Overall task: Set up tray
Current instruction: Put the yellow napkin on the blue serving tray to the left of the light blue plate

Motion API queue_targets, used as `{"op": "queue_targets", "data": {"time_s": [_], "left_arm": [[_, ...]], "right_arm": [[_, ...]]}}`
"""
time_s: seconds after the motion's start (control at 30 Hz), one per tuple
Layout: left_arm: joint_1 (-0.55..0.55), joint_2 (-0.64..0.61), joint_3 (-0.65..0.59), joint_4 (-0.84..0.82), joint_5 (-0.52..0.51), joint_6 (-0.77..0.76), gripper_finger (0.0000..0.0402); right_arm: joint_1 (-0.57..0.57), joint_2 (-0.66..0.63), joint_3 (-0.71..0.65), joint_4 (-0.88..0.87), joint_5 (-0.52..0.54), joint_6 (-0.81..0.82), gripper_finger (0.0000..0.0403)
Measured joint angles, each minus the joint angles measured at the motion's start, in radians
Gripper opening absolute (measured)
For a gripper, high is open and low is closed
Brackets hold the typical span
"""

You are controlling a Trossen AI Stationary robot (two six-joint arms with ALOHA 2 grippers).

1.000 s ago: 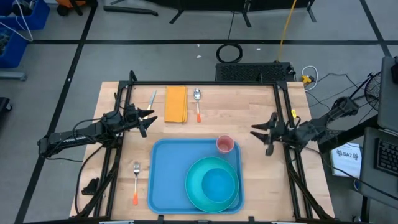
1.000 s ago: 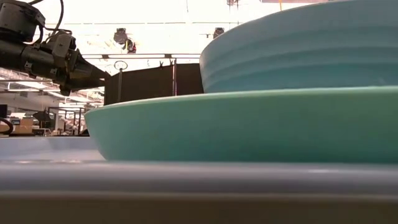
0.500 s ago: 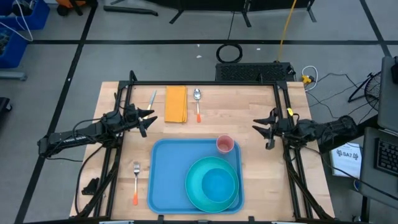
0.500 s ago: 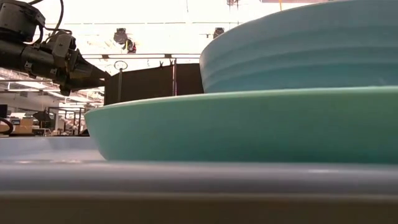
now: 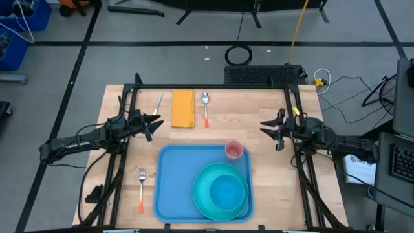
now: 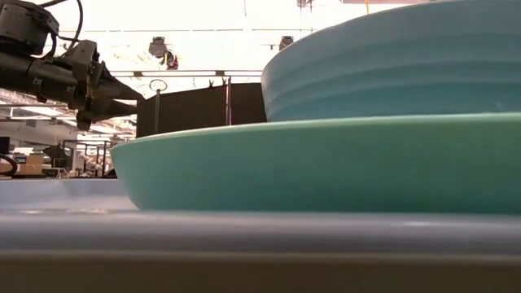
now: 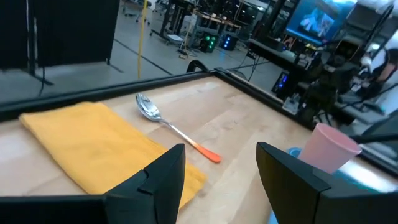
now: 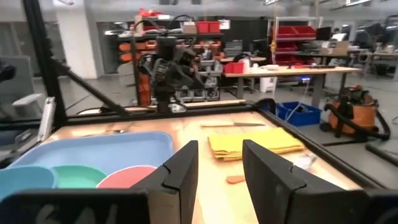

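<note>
The light-blue tray (image 5: pixel 181 184) lies flat on the wooden table near its front edge. On its right half sits a teal plate (image 5: pixel 240 206) with a blue-green bowl (image 5: pixel 223 189) in it. A pink cup (image 5: pixel 233 150) stands upright in the tray's far right corner. My left gripper (image 5: pixel 155 123) hovers open over the table's left side, just left of a yellow napkin (image 7: pixel 99 143) and a spoon (image 7: pixel 168 124). My right gripper (image 5: pixel 268 128) hovers open at the table's right side, beyond the cup, fingers pointing level toward the left. Neither touches anything.
A fork (image 5: pixel 141 189) with an orange handle lies left of the tray. A thin knife (image 5: pixel 158 102) lies left of the napkin. A black frame (image 5: pixel 213 86) runs along the table's edges. Bare wood lies between the two grippers.
My right arm has swung round at the table's right side, carrying its gripper a little toward the far edge and down. My left gripper has stayed in place and rolled slightly about its own pointing line. Both stay open; no object has moved.
</note>
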Motion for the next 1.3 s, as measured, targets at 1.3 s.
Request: {"op": "queue_targets", "data": {"time_s": [1.3], "left_arm": [[0.252,0.572,-0.001,-0.012,0.191,-0.590,0.0202]], "right_arm": [[-0.053,0.000,-0.086,0.079,-0.006,0.103,0.0114]]}}
